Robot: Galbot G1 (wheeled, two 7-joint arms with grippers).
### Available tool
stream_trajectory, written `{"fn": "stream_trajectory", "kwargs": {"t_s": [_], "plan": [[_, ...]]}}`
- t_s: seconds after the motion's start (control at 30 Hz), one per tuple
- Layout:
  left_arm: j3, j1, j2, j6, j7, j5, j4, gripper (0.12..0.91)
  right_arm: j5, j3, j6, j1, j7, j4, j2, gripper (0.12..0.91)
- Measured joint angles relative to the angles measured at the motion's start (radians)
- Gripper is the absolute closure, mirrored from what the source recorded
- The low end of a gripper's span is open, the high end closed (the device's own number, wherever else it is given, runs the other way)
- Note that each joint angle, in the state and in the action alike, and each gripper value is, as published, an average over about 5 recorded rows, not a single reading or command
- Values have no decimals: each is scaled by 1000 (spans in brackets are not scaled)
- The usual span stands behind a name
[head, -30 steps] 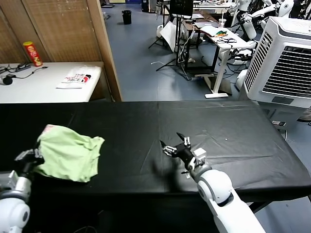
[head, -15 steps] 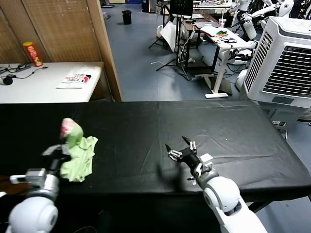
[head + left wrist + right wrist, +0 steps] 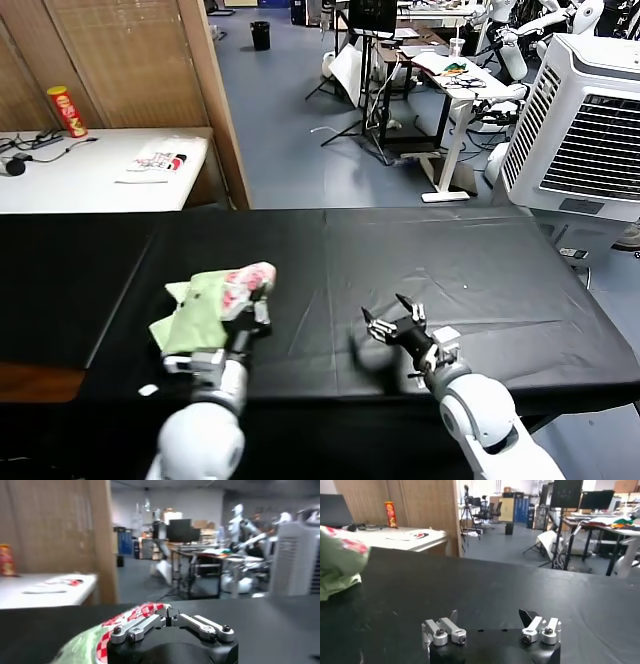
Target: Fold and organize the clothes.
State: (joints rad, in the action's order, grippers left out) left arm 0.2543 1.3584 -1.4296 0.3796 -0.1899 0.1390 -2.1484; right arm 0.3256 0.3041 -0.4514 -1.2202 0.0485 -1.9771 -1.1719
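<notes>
Right now we have the shirt [image 3: 212, 303] pinched in our left gripper [image 3: 255, 307], whose jaws are closed on the fabric at the end with the red-pink printed patch [image 3: 243, 281]. In the left wrist view the two fingers meet at their tips over the checked print, with green cloth bunched beneath and to one side of them. The garment hangs crumpled, not spread: from the held end its length trails away to the left and slightly nearer, so its long axis runs roughly left to right across the black table [image 3: 500, 270], left of the middle.

Our right gripper [image 3: 399, 325] sits low over the table on the right, near the front edge, jaws spread wide and holding nothing. From there the shirt lies to its left, well apart, with bare black cloth between. In the right wrist view the green bundle shows only at the left edge of the frame.

So the relation we would turn on is this: the held patch end points toward the right arm, while the loose end lies on the far side of the left gripper from it. We judge the left arm the nearer one for any laying out, and the right would have to cross toward the middle to take a second corner.
</notes>
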Motion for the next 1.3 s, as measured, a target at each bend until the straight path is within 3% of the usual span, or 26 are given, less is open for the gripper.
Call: {"fn": "stream_trajectory", "kwargs": {"t_s": [0.1, 0.17, 0.37, 0.47, 0.53, 0.8, 1.03, 1.13, 1.3], "plan": [[-46, 0, -41, -1, 37, -57, 18, 873, 15, -8, -11, -5, 2, -7, 7, 227], [-64, 4, -52, -5, 63, -88, 21, 804, 28, -12, -19, -9, 4, -14, 18, 227], [-68, 27, -50, -40, 127, -106, 9, 472, 115, -33, -57, 1, -4, -19, 53, 227], [-46, 42, -37, -60, 135, -96, -6, 319, 186, -51, -89, 26, -38, -5, 51, 227], [-22, 55, -25, -73, 134, -89, -16, 259, 234, -64, -108, 50, -67, 10, 40, 227], [103, 126, 1, -119, 129, -83, -40, 232, 485, -116, -157, 185, -187, 131, -76, 227], [196, 192, -17, -144, 127, -81, -49, 232, 637, -136, -174, 276, -267, 239, -164, 241], [222, 210, -21, -149, 127, -72, -54, 232, 676, -139, -177, 296, -286, 271, -185, 329], [247, 229, -26, -156, 125, -62, -57, 232, 690, -138, -178, 308, -289, 299, -194, 603]]}}
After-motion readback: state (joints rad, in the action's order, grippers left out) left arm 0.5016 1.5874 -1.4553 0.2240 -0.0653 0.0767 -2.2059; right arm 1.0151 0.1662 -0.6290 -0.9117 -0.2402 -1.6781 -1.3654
